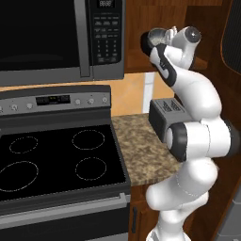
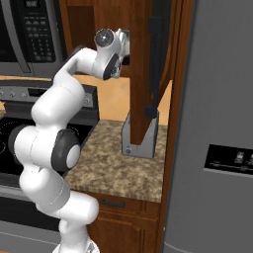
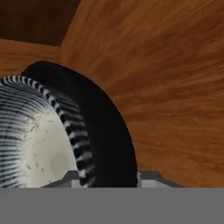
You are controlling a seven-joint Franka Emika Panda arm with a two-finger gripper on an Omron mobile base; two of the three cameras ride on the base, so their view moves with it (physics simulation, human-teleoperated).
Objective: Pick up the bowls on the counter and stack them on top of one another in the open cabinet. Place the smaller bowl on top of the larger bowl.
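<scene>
Nearest you, the table (image 1: 141, 155) beside the black stovetop (image 1: 56, 162) carries no bowl in either base view – only a grey toaster-like box (image 1: 164, 117) stands on the part you can see.

Higher up, the arm reaches to the open cabinet (image 2: 143, 59), with the pincer (image 1: 157, 37) at its shelf. Its tips are clamped on the bowls.

Right in front of the hand, the smaller bowl (image 3: 39, 140) – ribbed outside, whitish and speckled inside – sits within the larger bowl (image 3: 109, 135), whose glossy black rim curves around it. Both are held tilted in the pincer, above the cabinet's shelf.

You can judge the task nearly finished: the stack looks made, small on large, inside the cabinet. What appears left is setting the bowls down on the shelf, letting go, and drawing the hand clear without nudging the stack.

Farther off, the microwave (image 1: 61, 37) keypad and the stove's small display carry marks too small to read; no brand is legible.
</scene>
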